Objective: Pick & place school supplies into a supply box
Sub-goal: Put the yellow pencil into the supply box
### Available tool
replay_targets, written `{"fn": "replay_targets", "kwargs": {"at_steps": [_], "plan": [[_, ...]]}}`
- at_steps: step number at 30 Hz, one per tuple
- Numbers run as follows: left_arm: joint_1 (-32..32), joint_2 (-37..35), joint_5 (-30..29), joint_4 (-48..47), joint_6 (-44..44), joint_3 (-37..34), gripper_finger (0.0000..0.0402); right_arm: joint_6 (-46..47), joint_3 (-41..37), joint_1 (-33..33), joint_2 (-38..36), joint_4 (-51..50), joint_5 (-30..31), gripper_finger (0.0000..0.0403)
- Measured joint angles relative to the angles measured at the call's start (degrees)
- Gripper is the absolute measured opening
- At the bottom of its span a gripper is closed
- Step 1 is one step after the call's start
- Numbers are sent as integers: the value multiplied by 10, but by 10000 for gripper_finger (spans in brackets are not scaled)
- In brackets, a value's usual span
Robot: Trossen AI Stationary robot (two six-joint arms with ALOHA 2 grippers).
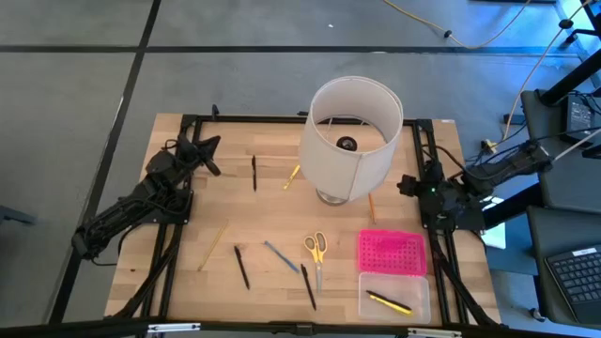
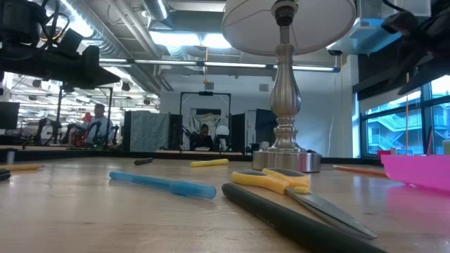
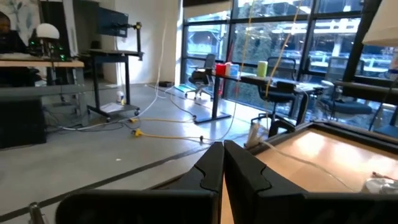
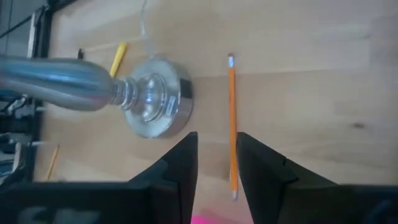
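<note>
- At the left of the high view, the left gripper (image 1: 208, 148) rests near the table's upper left corner. Its fingers are pressed together and hold nothing. It looks parked there, waiting.
- Low on the left lies a thin wooden pencil (image 1: 213, 245), with two black pens (image 1: 241, 267) just right of it. Another black pen (image 1: 254, 173) lies higher up.
- In the lower middle are a grey-blue pen (image 1: 281, 256) and the yellow-handled scissors (image 1: 315, 253). They are spread out flat, so each can be picked up alone.
- The big white lamp (image 1: 349, 139) stands in the upper middle. It is not a school thing.
- An orange pencil (image 4: 232, 122) lies just right of the lamp's base.
- At the right, the right gripper (image 4: 216, 163) hangs over that pencil with its fingers spread a little, one on each side. It holds nothing. I think it is lined up to grab it.
- At the lower right sits the supply box (image 1: 392, 296), open beside a pink basket (image 1: 391, 252). One pen is already inside.
</note>
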Motion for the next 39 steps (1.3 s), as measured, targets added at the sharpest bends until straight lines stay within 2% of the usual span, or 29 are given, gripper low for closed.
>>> {"fn": "replay_targets", "kwargs": {"at_steps": [9, 14, 19, 29, 34, 39], "plan": [[0, 0, -1, 9, 0, 0, 6, -86, 0, -110, 39, 15, -51, 113], [0, 0, -1, 9, 0, 0, 6, -101, 0, -172, 55, 20, -101, 113], [0, 0, -1, 9, 0, 0, 6, -159, 0, -248, 67, 27, -164, 113], [0, 0, 0, 8, 0, 0, 6, -258, 0, -412, 77, 34, -249, 113], [0, 0, 0, 7, 0, 0, 6, -306, -19, -471, 110, 60, -317, 113], [0, 0, 1, 7, 0, 0, 6, -350, -65, -525, 152, 124, -424, 113]]}}
